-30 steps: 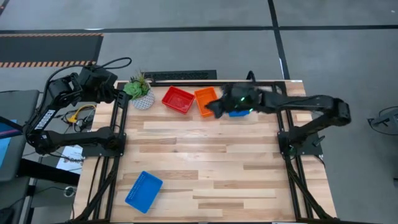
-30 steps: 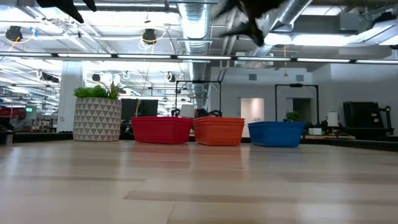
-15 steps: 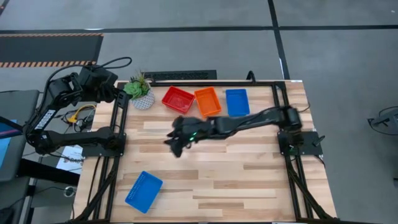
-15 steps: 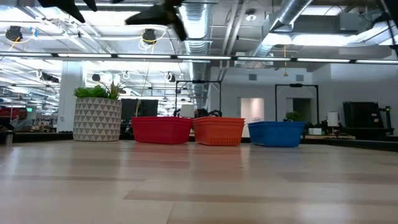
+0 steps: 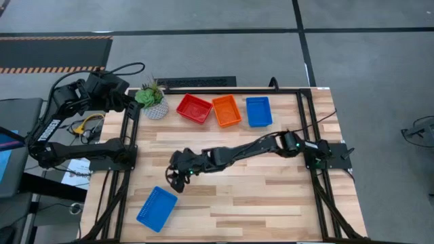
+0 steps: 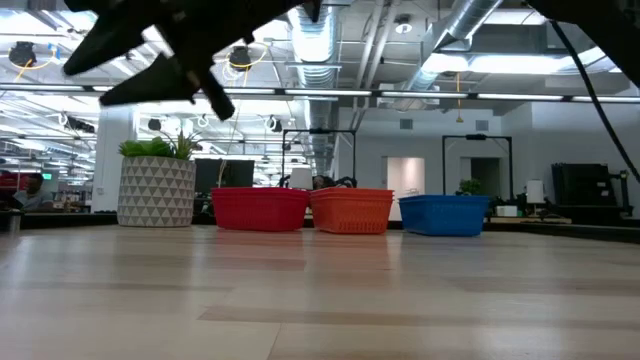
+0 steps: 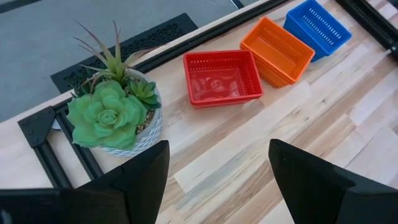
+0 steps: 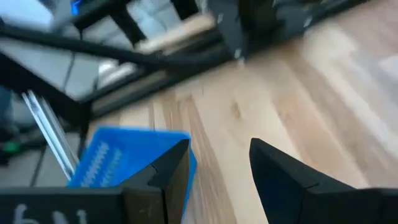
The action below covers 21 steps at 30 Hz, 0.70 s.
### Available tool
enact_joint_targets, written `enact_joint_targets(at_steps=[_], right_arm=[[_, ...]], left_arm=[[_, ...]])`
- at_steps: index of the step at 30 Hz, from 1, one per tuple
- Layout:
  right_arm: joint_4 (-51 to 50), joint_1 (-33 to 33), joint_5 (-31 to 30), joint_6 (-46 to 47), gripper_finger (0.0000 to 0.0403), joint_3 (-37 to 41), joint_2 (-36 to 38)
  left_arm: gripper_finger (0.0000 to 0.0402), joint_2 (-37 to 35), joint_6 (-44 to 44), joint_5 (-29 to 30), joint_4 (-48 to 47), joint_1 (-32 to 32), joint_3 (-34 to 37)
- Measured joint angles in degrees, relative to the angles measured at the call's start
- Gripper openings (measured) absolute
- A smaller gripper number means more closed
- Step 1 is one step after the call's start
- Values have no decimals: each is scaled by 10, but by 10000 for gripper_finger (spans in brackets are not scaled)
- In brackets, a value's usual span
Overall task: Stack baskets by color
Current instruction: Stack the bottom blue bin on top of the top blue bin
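Note:
Three baskets stand in a row along the table's far edge: a red basket [image 5: 194, 108] [image 7: 222, 77], an orange basket [image 5: 226, 110] [image 7: 277, 51] and a blue basket [image 5: 258, 112] [image 7: 318, 26]. A second blue basket [image 5: 156, 207] [image 8: 122, 164] lies alone at the near left. My right gripper [image 5: 173, 183] [image 8: 217, 180] hovers open just beyond that lone basket's far corner, above the table, touching nothing. My left gripper [image 7: 217, 180] stays open off the table's far left corner, beside the plant.
A green plant in a white patterned pot [image 5: 153, 100] [image 6: 156, 185] stands at the far left, next to the red basket. The right arm [image 5: 258, 146] stretches across the middle of the table. Black frame rails [image 5: 129, 135] run along both sides of the table.
My right gripper has swung from above the far row of baskets across the table toward the near left, sinking lower as it went, and now stands close to the lone blue basket. The baskets have not moved.

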State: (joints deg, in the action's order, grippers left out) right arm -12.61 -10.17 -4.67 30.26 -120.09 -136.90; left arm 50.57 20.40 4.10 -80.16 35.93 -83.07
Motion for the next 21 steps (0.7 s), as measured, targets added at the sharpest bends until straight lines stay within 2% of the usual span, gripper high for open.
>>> enact_joint_targets(at_steps=[5, 12, 21], right_arm=[[-4, -15, 0, -35, 186, -15, -31], [-11, -31, 1, -87, 190, -15, -38], [-10, -39, 3, -78, 242, -16, -42]], left_arm=[[263, 0, -12, 0, -3, 0, 0], [263, 0, -21, 0, -2, 0, 0], [263, 0, -22, 0, -2, 0, 0]])
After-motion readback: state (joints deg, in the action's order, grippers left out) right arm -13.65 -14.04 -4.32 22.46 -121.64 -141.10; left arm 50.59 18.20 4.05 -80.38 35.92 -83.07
